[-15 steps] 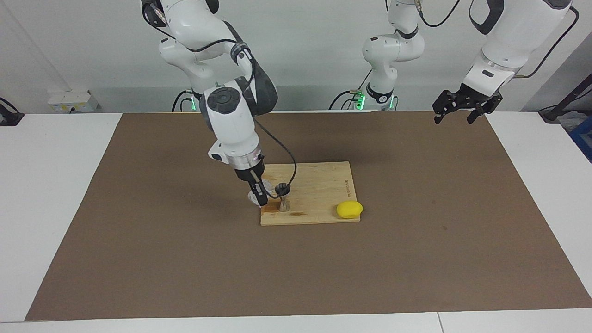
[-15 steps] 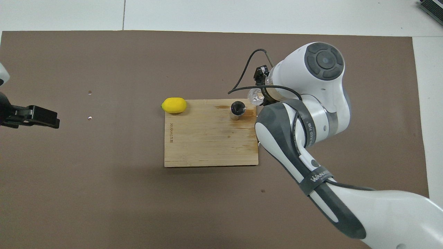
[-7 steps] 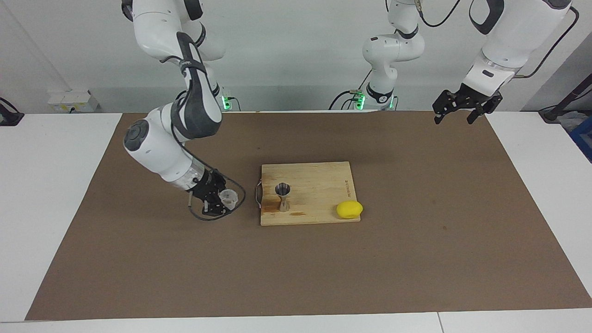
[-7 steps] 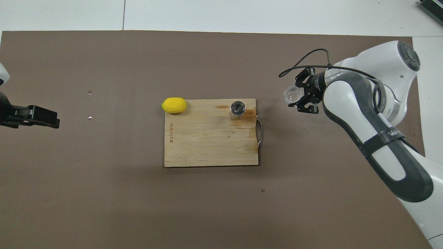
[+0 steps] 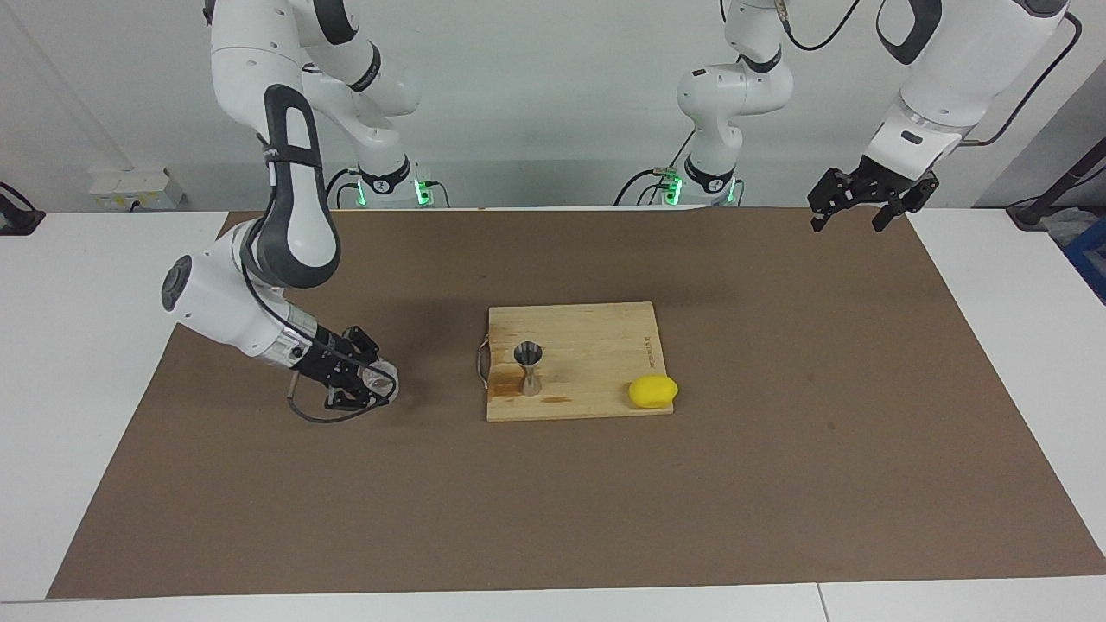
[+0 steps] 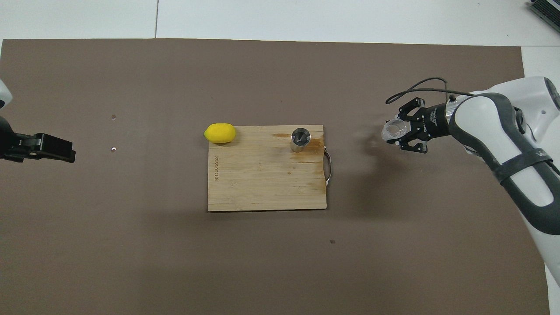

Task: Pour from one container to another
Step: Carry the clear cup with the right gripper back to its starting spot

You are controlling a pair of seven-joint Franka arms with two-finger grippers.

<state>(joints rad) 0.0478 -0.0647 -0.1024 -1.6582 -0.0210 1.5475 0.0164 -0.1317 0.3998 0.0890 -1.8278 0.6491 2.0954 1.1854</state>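
My right gripper (image 5: 366, 381) (image 6: 401, 131) is shut on the small clear cup (image 5: 383, 377) (image 6: 390, 130). It holds the cup low over the brown mat, off the cutting board toward the right arm's end of the table. The cup does not touch the mat. The steel hourglass jigger (image 5: 528, 368) (image 6: 300, 139) stands upright on the wooden cutting board (image 5: 596, 341) (image 6: 262, 183), near the board's handle end, well apart from the cup. My left gripper (image 5: 855, 210) (image 6: 57, 148) waits open and empty in the air at the left arm's end.
A yellow lemon (image 5: 652, 391) (image 6: 220, 133) lies at the board's corner toward the left arm's end. A metal handle (image 5: 481, 363) (image 6: 329, 164) sticks out of the board toward the cup. The brown mat (image 5: 778, 484) covers most of the white table.
My right gripper has carried the cup away from the jigger, off the board toward the right arm's end, and brought it down low over the mat. The left arm has not moved.
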